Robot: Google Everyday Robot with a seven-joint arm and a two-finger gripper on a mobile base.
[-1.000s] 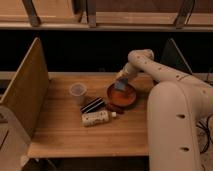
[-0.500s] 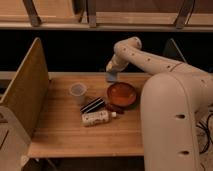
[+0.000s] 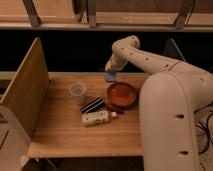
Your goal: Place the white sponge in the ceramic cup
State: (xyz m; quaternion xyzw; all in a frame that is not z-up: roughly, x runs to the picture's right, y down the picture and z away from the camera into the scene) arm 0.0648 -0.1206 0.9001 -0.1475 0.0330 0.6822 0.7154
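The white sponge [image 3: 110,76], a small pale blue-grey block, hangs above the back of the table, held in my gripper [image 3: 110,70]. The gripper is shut on it at the end of the cream arm that reaches in from the right. The sponge is up and to the left of the orange-brown bowl [image 3: 121,93]. Near the table's left side the ceramic cup [image 3: 78,92] stands upright, small, pale and handleless, well to the left of the gripper and lower.
A black-and-white striped flat item [image 3: 93,105] and a white labelled bottle [image 3: 96,118] lie in front of the cup and bowl. A wooden side panel [image 3: 25,92] stands along the table's left edge. My arm's bulky body [image 3: 170,120] covers the table's right side.
The gripper has lifted away from the bowl with the sponge and swung left and back, now hanging above the table's rear edge.
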